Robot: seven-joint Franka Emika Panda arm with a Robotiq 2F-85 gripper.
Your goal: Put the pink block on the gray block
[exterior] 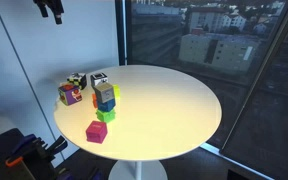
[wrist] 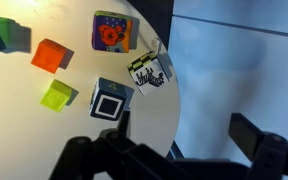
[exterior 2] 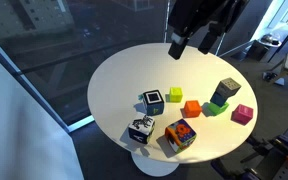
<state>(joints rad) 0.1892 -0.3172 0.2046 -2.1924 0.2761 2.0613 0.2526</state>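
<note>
The pink block lies alone on the round white table, near its edge; it also shows in an exterior view. It is out of the wrist view. The gray block tops a short stack with a green block at its base, close to the pink one, and shows again in an exterior view. In the wrist view the stack is blurred at the top left. My gripper hangs high above the table, open and empty, also seen in an exterior view and the wrist view.
An orange cube, a yellow cube, a black-and-white cube, a white cube with black marks and a multicoloured cube lie nearby. A window wall stands behind the table. The table edge runs under the gripper.
</note>
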